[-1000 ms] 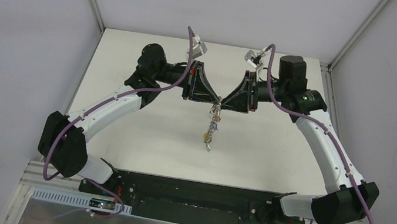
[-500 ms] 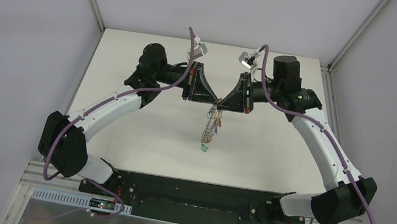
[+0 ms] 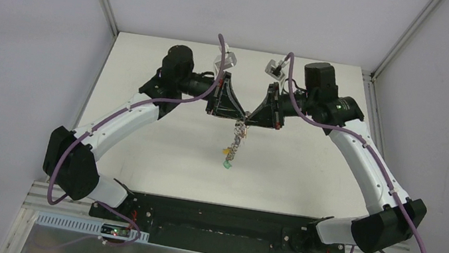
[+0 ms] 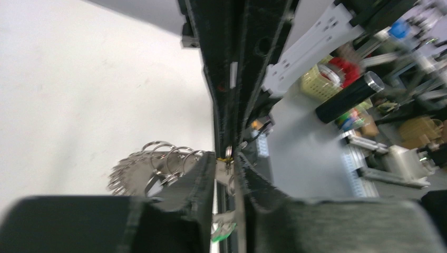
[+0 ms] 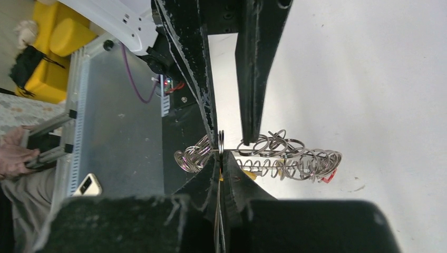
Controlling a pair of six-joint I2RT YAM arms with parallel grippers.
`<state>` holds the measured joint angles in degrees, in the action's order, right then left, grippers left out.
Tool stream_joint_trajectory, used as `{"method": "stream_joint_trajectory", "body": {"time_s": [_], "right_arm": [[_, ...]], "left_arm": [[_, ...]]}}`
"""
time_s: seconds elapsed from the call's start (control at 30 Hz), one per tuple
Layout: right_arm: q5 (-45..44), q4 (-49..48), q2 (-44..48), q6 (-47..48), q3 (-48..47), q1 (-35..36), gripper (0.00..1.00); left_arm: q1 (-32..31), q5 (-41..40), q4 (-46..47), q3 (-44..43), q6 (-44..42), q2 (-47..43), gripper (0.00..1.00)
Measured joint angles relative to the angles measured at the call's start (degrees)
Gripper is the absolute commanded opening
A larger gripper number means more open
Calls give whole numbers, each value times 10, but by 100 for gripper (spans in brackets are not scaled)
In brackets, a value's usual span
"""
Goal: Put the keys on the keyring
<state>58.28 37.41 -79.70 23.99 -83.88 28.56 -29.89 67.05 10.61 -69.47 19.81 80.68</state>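
Observation:
The keyring (image 3: 236, 143) hangs between both grippers above the table, fringed with silver wire loops (image 5: 287, 158). Among the keys, a yellow one (image 3: 226, 150) and a green one (image 3: 227, 164) dangle at its low end. A red key (image 5: 327, 177) shows in the right wrist view. My right gripper (image 5: 220, 158) is shut on the ring's thin edge. My left gripper (image 4: 226, 163) faces it tip to tip. Its fingers (image 5: 252, 126) stand a little apart, with the ring's metal and a small loop (image 4: 227, 153) between them. The loops (image 4: 153, 163) fan out beside it.
The white table (image 3: 159, 143) lies under the hanging ring. Grey walls stand to the left, right and back. The black base rail (image 3: 214, 222) runs along the near edge. Shelves and clutter show beyond the table in the left wrist view (image 4: 369, 89).

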Motion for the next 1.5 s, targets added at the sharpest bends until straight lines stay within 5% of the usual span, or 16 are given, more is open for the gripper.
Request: {"method": "stream_joint_trajectory", "body": {"time_s": [0.17, 0.5, 1.13, 1.5], "right_arm": [[-45, 45, -15, 42, -24, 31, 0], [-87, 91, -44, 74, -38, 58, 0], [-95, 94, -44, 76, -39, 63, 0], [-96, 95, -44, 76, -39, 63, 0]], "left_arm": [[0, -25, -155, -61, -116, 0, 35], [-9, -46, -275, -72, -221, 0, 34], [-27, -58, -307, -72, -257, 8, 9], [-28, -57, -307, -72, -256, 9, 5]]}}
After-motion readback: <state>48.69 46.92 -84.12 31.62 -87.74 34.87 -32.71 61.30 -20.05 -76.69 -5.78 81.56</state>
